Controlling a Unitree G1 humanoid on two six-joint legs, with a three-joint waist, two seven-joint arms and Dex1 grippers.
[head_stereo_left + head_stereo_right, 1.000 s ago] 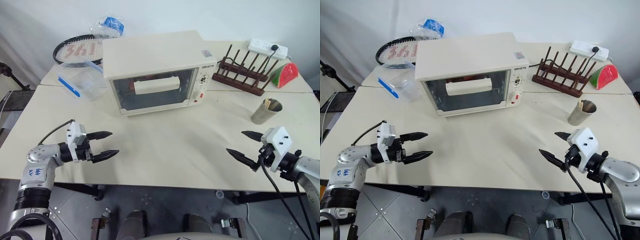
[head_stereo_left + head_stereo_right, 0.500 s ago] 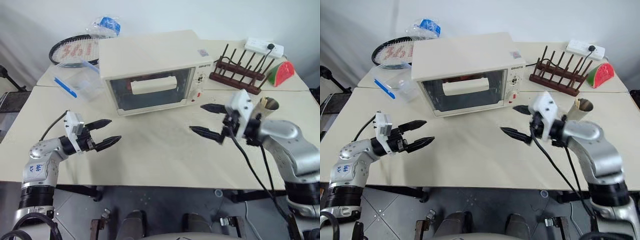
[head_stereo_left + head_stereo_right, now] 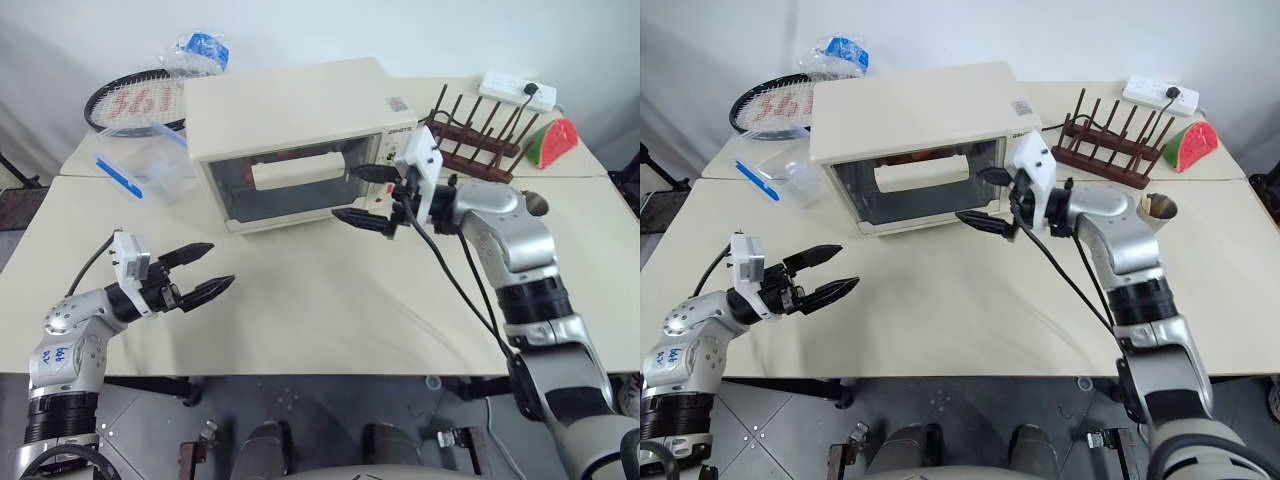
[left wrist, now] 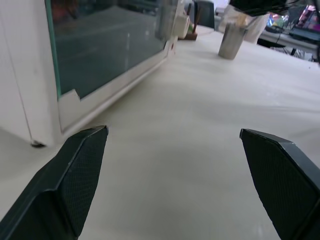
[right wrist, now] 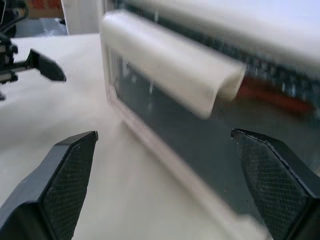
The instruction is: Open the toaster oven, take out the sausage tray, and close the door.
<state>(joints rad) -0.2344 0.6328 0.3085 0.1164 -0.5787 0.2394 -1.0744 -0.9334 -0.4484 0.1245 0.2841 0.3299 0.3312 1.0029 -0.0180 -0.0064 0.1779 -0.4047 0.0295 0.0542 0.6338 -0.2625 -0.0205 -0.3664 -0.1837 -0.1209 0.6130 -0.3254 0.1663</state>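
Right wrist view put the door's cream bar handle [image 5: 172, 62] square between my right claw's spread fingers, near but not yet touched — nothing was gripped. From the head camera I saw the right claw [image 3: 362, 194] hanging level just before the door [image 3: 290, 185] of the toaster oven [image 3: 300, 140], at the handle's right end, close to the knob panel [image 3: 402, 165]. The door was shut; behind the glass I could make out only a dim red smear, which I took for the sausage tray [image 5: 272, 95], inside the oven. My left claw [image 3: 198, 272] hovered over the bench [image 3: 330, 300], well apart from the oven, fingers spread and empty.

What worried me: I was lined up near the end of the bar rather than its middle, so a pull from there could slip off or twist the door. The oven looked light and sat loose on the bench — a hard tug might drag the whole box toward me instead of swinging the door down. An upper finger straying right could catch a knob. And with the left claw so far off, nothing braced the oven
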